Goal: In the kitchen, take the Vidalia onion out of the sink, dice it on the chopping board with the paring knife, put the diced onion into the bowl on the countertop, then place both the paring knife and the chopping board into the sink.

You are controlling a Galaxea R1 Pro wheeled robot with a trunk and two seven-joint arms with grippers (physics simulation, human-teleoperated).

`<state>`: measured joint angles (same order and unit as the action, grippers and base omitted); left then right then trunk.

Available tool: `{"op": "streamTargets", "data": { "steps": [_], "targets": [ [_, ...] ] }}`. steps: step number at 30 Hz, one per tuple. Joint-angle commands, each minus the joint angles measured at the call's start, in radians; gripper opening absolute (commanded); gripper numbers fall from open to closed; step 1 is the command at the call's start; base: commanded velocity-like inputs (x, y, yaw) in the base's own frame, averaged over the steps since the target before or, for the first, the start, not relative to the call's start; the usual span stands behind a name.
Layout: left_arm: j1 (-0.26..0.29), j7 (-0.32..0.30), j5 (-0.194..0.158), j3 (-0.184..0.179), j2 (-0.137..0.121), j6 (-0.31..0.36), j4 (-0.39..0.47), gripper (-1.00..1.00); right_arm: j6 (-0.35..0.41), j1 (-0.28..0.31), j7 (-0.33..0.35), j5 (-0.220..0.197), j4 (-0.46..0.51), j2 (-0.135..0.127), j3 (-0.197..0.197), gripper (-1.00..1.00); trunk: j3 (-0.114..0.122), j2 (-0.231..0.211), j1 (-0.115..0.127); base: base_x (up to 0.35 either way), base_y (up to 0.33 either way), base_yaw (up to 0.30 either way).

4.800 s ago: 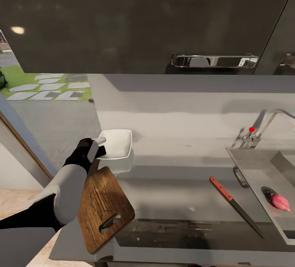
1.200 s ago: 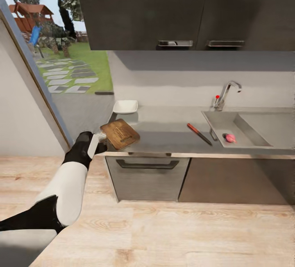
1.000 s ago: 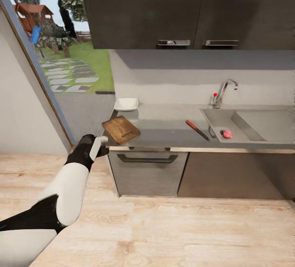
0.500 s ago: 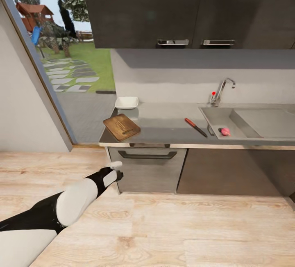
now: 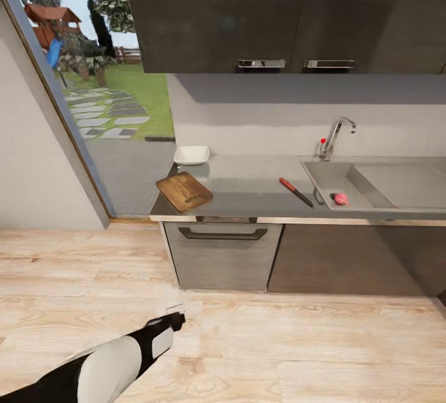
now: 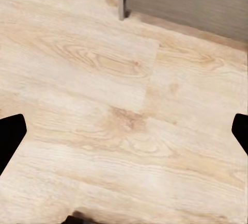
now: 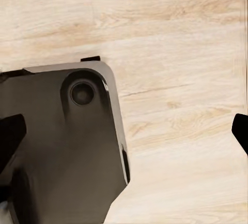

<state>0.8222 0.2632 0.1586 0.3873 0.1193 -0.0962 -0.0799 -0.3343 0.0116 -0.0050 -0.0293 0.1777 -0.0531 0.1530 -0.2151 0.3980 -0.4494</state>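
Your left pincer [image 5: 176, 316] hangs low over the floor [image 5: 279, 353], fingers spread wide, holding nothing; right pincer [image 7: 124, 131] likewise agape over floor, beside the robot's dark base [image 7: 62, 141]. Well ahead and above, on the surface [image 5: 248, 183]: board [image 5: 184, 191], bowl [image 5: 191, 155] behind it, knife [image 5: 295, 192] to the right. Furthest right, onion [image 5: 341, 199] sits in the sink [image 5: 396, 183] by the drain. Likely light, firm, round, smooth — it'll roll; pinch across its widest middle.
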Motion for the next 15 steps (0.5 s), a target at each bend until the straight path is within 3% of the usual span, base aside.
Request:
{"op": "streamTargets", "data": {
  "steps": [1,4,5,6,11,15],
  "targets": [
    [-0.019,0.002,0.032,0.007,-0.001,-0.019,-0.004,1.00,-0.004,0.001,0.000,-0.003,0.009,-0.002,0.001,1.00,-0.002,0.002,-0.001,0.000,0.000,0.000],
    [-0.108,-0.006,0.131,0.007,-0.001,-0.102,-0.004,1.00,-0.004,0.000,0.000,-0.003,0.054,-0.012,0.002,1.00,-0.002,0.002,-0.001,0.000,0.000,0.000],
    [-0.127,-0.007,0.147,0.007,-0.001,-0.127,-0.004,1.00,-0.005,0.001,0.000,-0.003,0.064,-0.014,0.002,1.00,-0.002,0.002,-0.001,0.000,0.000,0.000],
    [-0.246,-0.009,0.203,0.007,-0.007,-0.332,-0.004,1.00,-0.005,0.001,0.000,-0.003,0.131,-0.018,0.002,1.00,-0.002,0.002,-0.001,0.000,0.000,0.000],
    [-0.349,-0.009,0.220,0.007,-0.031,-0.545,-0.004,1.00,-0.009,0.001,0.000,-0.004,0.170,-0.019,0.002,1.00,-0.002,0.002,-0.001,0.000,0.000,0.000],
    [-0.396,-0.006,0.224,0.008,-0.060,-0.655,-0.004,1.00,-0.038,0.001,0.001,-0.004,0.176,-0.020,0.002,1.00,-0.002,0.002,-0.001,0.000,0.000,0.000]
  ]
}}
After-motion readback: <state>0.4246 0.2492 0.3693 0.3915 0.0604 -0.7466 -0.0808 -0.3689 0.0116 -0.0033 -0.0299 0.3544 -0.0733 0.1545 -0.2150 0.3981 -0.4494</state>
